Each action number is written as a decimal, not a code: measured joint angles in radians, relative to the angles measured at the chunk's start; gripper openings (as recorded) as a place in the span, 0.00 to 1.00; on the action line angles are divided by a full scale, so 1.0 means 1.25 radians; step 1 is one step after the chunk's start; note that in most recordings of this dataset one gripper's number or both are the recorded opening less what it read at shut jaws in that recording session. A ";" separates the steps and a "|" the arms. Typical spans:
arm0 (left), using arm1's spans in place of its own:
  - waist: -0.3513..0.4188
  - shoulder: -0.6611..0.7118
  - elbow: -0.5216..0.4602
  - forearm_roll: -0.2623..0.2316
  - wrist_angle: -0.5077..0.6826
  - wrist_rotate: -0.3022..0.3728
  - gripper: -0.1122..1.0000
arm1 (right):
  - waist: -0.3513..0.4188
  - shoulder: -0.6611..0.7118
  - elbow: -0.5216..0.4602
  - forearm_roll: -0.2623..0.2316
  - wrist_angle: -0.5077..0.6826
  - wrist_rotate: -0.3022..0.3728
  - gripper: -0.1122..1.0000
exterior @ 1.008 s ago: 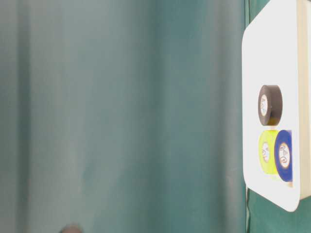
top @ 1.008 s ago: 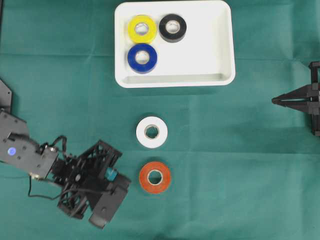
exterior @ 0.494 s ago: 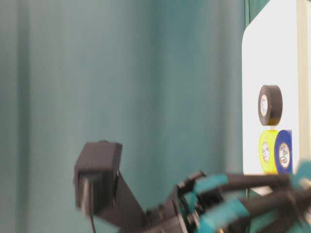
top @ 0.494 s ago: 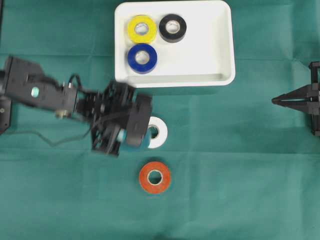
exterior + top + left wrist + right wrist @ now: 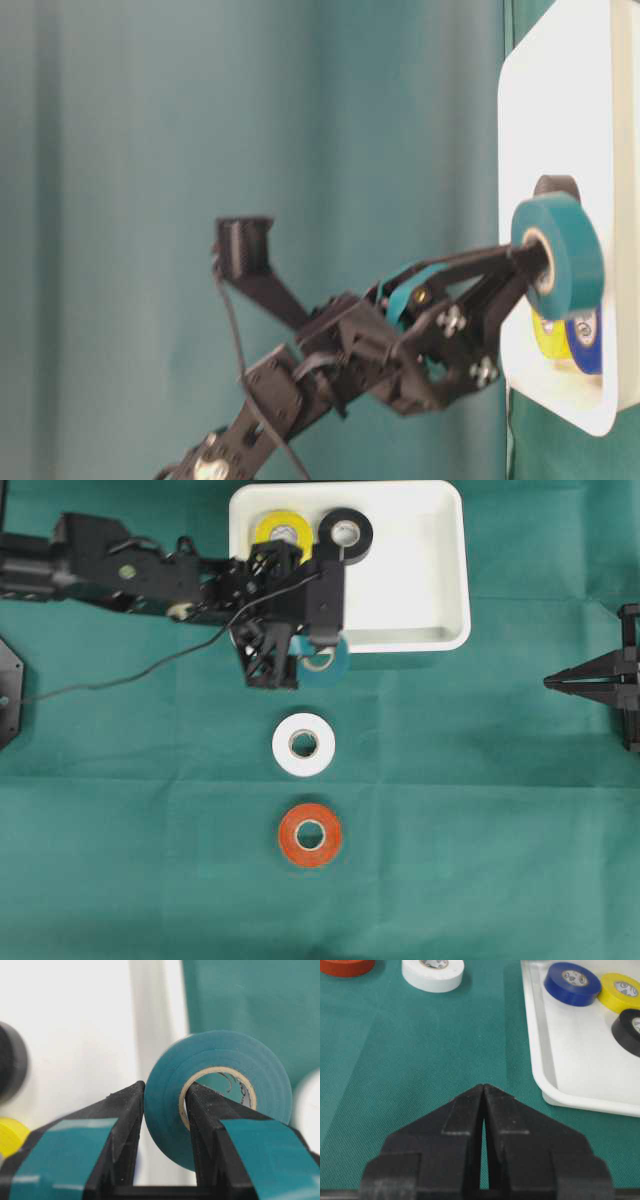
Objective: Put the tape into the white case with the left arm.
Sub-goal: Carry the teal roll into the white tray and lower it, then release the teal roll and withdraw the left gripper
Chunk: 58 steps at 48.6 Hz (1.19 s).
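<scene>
Teal tape roll (image 5: 217, 1097) sits pinched through its wall, one finger outside the rim and one inside the cardboard core, so the left jaws (image 5: 164, 1110) are clamped on it and carrying it roughly flat, hole facing mostly up. From overhead, the roll (image 5: 322, 660) hangs right at the near rim of the white case (image 5: 455, 575), just short of the floor inside; the open floor lies straight ahead, to the right of the yellow roll (image 5: 278, 528), blue roll (image 5: 571, 982) and black roll (image 5: 346, 530). The left arm stretches in level from the left, wrist over the case's corner. The right jaws (image 5: 484, 1091) rest pressed together, well apart at the tabletop's edge.
</scene>
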<state>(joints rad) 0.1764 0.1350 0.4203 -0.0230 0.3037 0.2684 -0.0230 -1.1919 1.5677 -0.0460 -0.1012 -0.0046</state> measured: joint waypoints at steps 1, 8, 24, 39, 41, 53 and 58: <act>0.006 0.007 -0.007 0.000 0.000 0.005 0.32 | 0.000 0.000 0.000 0.000 0.000 0.000 0.02; 0.034 0.048 -0.058 0.000 -0.001 0.022 0.31 | 0.000 0.000 0.000 0.000 0.000 -0.001 0.02; 0.097 0.101 -0.112 0.000 -0.001 0.025 0.31 | 0.000 0.001 0.000 0.000 0.000 0.000 0.02; 0.101 0.109 -0.113 0.000 -0.001 0.025 0.31 | 0.000 0.000 0.000 0.000 0.000 0.000 0.02; 0.101 0.109 -0.114 0.000 -0.001 0.026 0.31 | 0.000 0.000 0.001 0.000 0.000 -0.001 0.02; 0.101 0.109 -0.113 0.000 0.000 0.023 0.40 | 0.000 0.000 0.001 0.000 0.000 0.000 0.02; 0.101 0.109 -0.114 0.000 0.000 0.023 0.68 | 0.000 0.000 0.000 0.000 0.000 0.000 0.02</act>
<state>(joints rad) 0.3022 0.2715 0.2777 -0.0230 0.3037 0.2976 -0.0230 -1.1919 1.5677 -0.0460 -0.1012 -0.0046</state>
